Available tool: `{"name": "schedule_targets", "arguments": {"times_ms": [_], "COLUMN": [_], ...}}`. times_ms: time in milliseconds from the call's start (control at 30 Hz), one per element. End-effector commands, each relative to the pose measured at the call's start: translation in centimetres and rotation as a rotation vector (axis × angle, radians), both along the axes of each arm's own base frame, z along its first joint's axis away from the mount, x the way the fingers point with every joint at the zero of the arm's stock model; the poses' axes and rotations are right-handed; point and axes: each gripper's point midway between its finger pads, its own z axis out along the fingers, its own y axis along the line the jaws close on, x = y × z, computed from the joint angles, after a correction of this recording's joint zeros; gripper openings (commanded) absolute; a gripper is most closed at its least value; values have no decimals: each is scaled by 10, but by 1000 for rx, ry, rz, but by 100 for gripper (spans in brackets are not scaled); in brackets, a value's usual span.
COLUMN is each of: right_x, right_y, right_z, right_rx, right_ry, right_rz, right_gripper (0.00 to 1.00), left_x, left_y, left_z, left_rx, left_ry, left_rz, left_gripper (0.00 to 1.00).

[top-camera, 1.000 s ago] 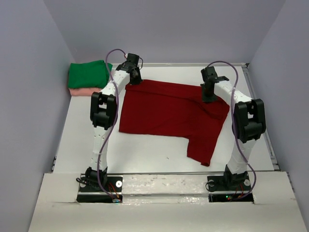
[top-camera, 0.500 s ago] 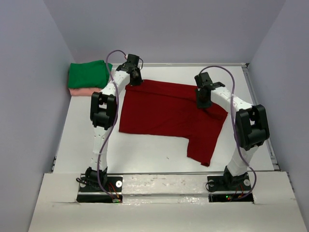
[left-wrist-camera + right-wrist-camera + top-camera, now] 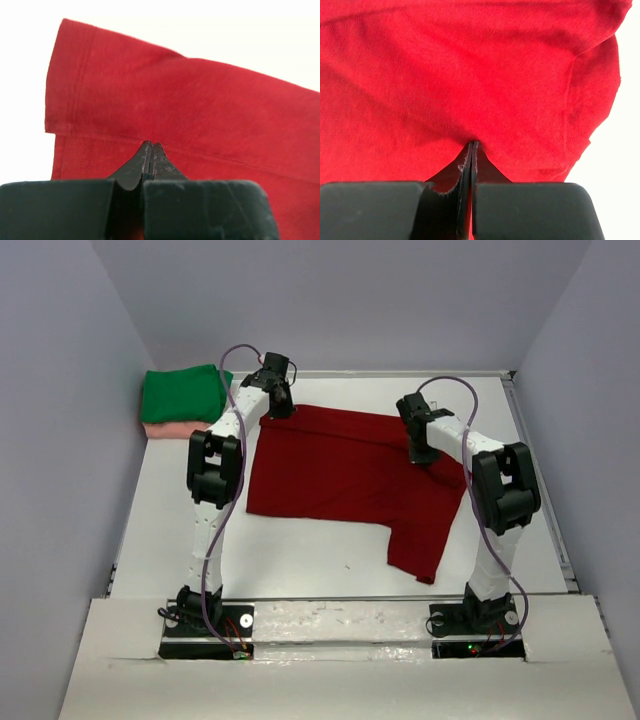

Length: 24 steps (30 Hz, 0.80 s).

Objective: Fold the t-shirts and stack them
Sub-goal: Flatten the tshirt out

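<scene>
Top external view: the red t-shirt [image 3: 340, 470] lies spread on the white table [image 3: 300, 560] between the two arms, and both grippers are down on its far edge. The left gripper [image 3: 278, 405] sits at the shirt's far left corner, in the same spot as a second ago. The right gripper [image 3: 424, 450] has shifted slightly toward the near side over the last second. The lower flap of the shirt, on the near side of the right fingers, has not shifted. In the left wrist view the two fingertips [image 3: 150, 152] are pressed together with no gap and sit over the flat red fabric. A stitched hem runs ahead of them and off to their left, with bare table beyond it. In the right wrist view the fingertips [image 3: 471, 150] are likewise closed tight on the red fabric. Cloth fills the picture ahead of and to the left of them, a seam shows to their right, and white table appears past that seam. Well to the left of the left fingers, a folded green shirt [image 3: 182, 393] rests on a folded pink shirt [image 3: 165, 429], both unmoved.
</scene>
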Motion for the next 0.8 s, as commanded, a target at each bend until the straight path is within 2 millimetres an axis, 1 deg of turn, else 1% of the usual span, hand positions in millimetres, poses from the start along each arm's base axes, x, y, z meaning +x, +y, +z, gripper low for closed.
{"name": "schedule_targets", "arguments": {"times_ms": [0,67,100,133,200,267,367,400,433,467,500,567,633,700,767], "right_x": [26,30,33,34,32,30,32,33,35,37,39,42,47,44,45], "right_y": [-20,-35,-36,-42,-50,-50,-46,-42,-29,-24,-21,-19,-27,-35,-37], "right_z": [19,18,14,12,8,3,1,1,-4,-1,8,17,24,27,28], "right_rx": [-81,-98,-111,-114,-138,-141,-93,-69,9,35,60,75,28,-20,-33], "right_ry": [-60,-44,-34,-26,-3,7,-5,-11,-21,-34,-64,-92,-110,-90,-82], "right_rz": [-52,-81,-77,-89,-108,-113,-104,-87,-49,-34,-38,-34,-46,-63,-70], "right_gripper": [0,0,0,0,0,0,0,0,0,0,0,0,0,0,0], "left_x": [13,14,14,14,13,12,11,11,12,11,11,11,11,12,11], "left_y": [2,3,4,5,5,6,5,5,6,4,4,5,10,11,12], "left_z": [37,34,29,25,16,9,6,6,7,8,10,12,13,13,11], "left_rx": [-3,1,5,7,14,16,17,16,14,10,5,10,28,40,48], "left_ry": [-80,-76,-70,-62,-42,-28,-25,-25,-27,-28,-30,-37,-42,-42,-32], "left_rz": [-2,-1,0,0,-1,0,1,0,1,-4,-6,-2,11,16,16], "left_gripper": [0,0,0,0,0,0,0,0,0,0,0,0,0,0,0]}}
